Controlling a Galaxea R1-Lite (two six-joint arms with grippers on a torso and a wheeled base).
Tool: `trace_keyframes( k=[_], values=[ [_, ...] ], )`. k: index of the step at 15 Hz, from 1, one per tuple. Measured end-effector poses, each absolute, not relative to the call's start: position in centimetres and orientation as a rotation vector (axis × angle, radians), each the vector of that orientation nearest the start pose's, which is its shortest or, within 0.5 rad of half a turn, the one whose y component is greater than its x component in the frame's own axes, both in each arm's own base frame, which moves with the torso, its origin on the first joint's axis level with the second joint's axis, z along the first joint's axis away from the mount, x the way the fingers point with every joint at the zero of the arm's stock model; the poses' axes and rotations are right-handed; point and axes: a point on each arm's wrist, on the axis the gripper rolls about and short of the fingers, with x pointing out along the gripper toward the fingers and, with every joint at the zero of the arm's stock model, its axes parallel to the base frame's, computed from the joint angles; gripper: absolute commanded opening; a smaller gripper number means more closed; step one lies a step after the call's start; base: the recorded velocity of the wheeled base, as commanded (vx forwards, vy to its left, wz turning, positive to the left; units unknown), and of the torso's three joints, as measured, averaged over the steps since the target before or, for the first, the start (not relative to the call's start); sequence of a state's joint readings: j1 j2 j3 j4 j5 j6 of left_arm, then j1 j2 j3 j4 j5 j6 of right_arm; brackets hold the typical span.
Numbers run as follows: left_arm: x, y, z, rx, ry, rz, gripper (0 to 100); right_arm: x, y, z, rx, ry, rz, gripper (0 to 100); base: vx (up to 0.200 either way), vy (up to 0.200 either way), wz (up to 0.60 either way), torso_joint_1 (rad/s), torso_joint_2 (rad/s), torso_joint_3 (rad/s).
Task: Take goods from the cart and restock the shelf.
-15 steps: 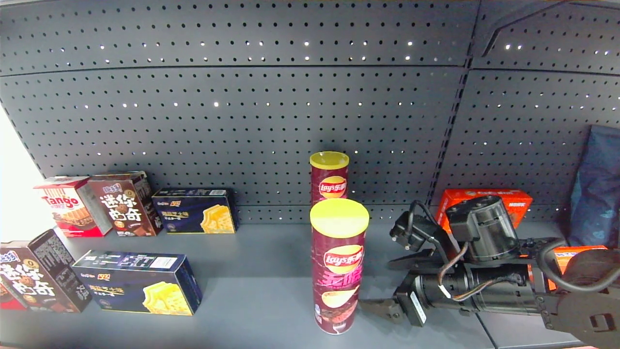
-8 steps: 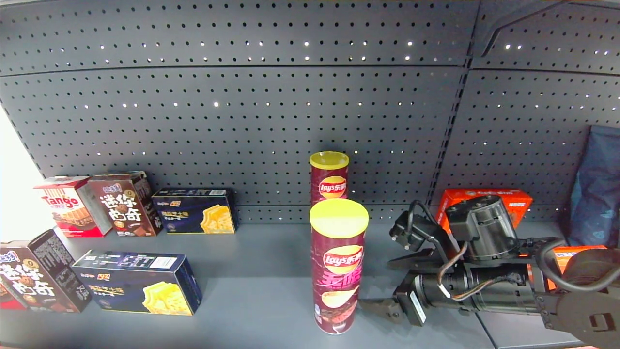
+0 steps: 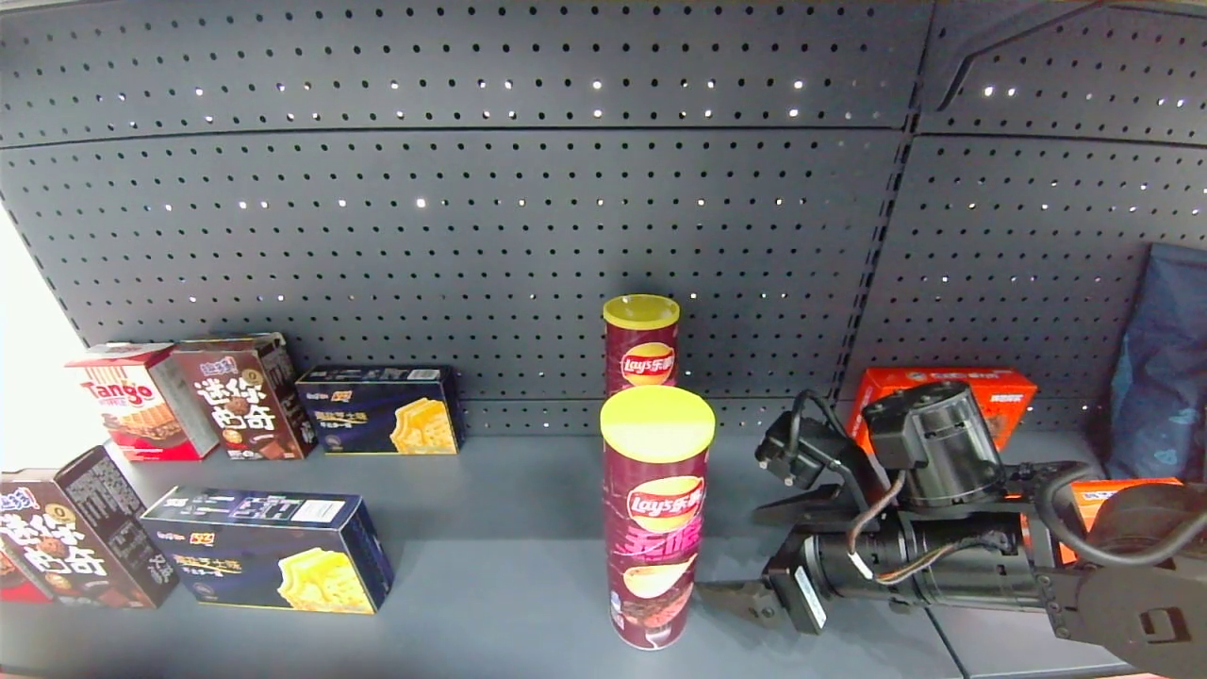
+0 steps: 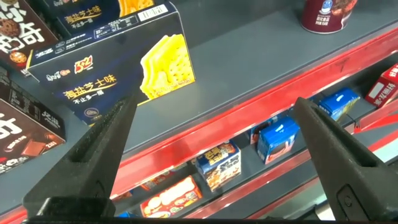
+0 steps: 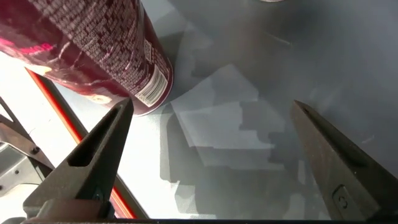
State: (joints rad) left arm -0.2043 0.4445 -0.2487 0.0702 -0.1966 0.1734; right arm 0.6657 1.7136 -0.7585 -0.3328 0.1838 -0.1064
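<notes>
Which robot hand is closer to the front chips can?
Right. The right hand is open just beside the front chips can, not touching it. The left hand is over the shelf edge by the navy cracker box, farther away.

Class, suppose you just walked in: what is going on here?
A robot is restocking a shelf. Its right gripper is open beside an upright chip can, not holding it; a second can stands behind. The left gripper, also open, hangs near a blue cracker box.

Logo labels stand on the front can (image 3: 657, 528) and the rear can (image 3: 641, 344).
</notes>
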Motion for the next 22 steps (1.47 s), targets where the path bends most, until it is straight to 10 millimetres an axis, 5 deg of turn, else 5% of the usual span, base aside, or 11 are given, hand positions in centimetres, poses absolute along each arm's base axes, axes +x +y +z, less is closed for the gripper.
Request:
trace_keyframes(
  k=[5, 8, 14, 17, 22],
  values=[
    [1.1, -0.7, 14.1, 0.168, 0.228, -0.42, 100, 22.2, 17.6, 14.4, -0.236, 0.564, 0.844, 100, 0.0, 0.0, 0.0, 0.0, 0.0, 0.0],
    [0.7, -0.6, 13.3, 0.168, 0.227, -0.418, 100, 21.2, 16.3, 16.5, -0.182, 0.503, 0.802, 100, 0.0, 0.0, 0.0, 0.0, 0.0, 0.0],
    [-0.4, -0.3, 11.0, 0.171, 0.203, -0.393, 100, 15.6, 7.0, 21.3, -0.079, 0.263, 0.565, 100, 0.0, 0.0, 0.0, 0.0, 0.0, 0.0],
    [-1.0, -0.2, 9.7, 0.176, 0.178, -0.389, 100, 9.9, 2.5, 19.2, -0.055, 0.194, 0.368, 100, 0.0, 0.0, 0.0, 0.0, 0.0, 0.0],
    [-1.5, -0.1, 8.8, 0.177, 0.137, -0.388, 100, 1.3, 0.3, 12.4, -0.047, 0.107, 0.184, 100, 0.0, 0.0, 0.0, 0.0, 0.0, 0.0]
  ],
)
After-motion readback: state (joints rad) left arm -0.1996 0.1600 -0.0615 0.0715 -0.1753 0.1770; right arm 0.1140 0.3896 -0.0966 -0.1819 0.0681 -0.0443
